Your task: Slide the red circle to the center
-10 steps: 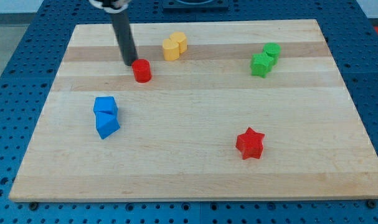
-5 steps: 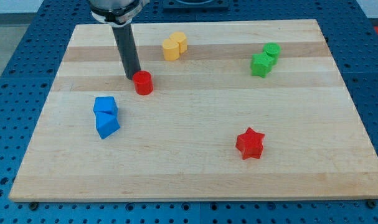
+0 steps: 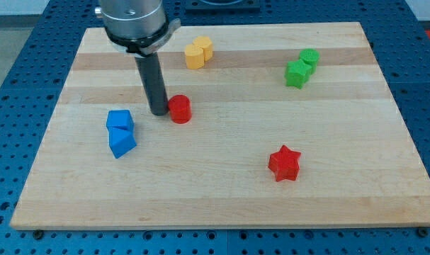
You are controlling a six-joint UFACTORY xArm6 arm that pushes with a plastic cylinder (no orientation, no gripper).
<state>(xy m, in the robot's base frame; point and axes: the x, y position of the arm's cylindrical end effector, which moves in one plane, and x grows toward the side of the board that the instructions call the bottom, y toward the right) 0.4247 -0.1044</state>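
Note:
The red circle is a short red cylinder left of the board's middle. My tip stands right against its left side, touching or nearly so. The dark rod rises from there toward the view's top left. The wooden board fills most of the view.
Two blue blocks sit touching at the left, just below-left of my tip. Two yellow blocks sit at the top centre. Two green blocks sit at the top right. A red star lies at the lower right.
My tip has moved down and to the right, pushing the red circle with it from the upper left toward the board's middle. The other blocks have not moved.

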